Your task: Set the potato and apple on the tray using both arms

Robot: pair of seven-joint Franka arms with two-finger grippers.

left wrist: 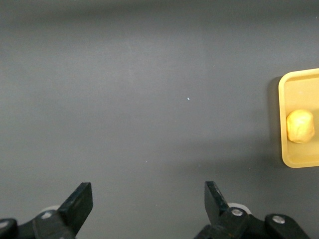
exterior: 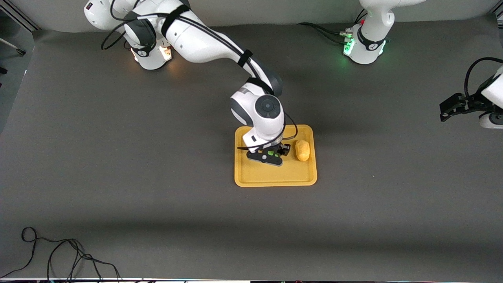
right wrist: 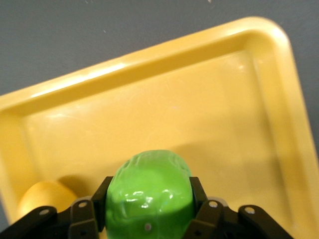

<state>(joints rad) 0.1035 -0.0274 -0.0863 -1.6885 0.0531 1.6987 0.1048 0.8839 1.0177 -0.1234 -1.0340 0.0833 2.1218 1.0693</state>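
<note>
The yellow-orange tray (exterior: 275, 177) lies mid-table. The potato (exterior: 303, 150) lies on it at the side toward the left arm's end; it also shows in the left wrist view (left wrist: 300, 126) and the right wrist view (right wrist: 42, 196). My right gripper (exterior: 271, 154) is low over the tray and shut on the green apple (right wrist: 149, 191), of which only green slivers show in the front view (exterior: 270, 151). The tray fills the right wrist view (right wrist: 209, 104). My left gripper (exterior: 452, 108) is open and empty over bare table near the left arm's end (left wrist: 148, 199).
A grey mat (exterior: 118, 177) covers the table. A loose black cable (exterior: 59, 255) lies at the table's near edge toward the right arm's end. The tray's corner shows in the left wrist view (left wrist: 299, 82).
</note>
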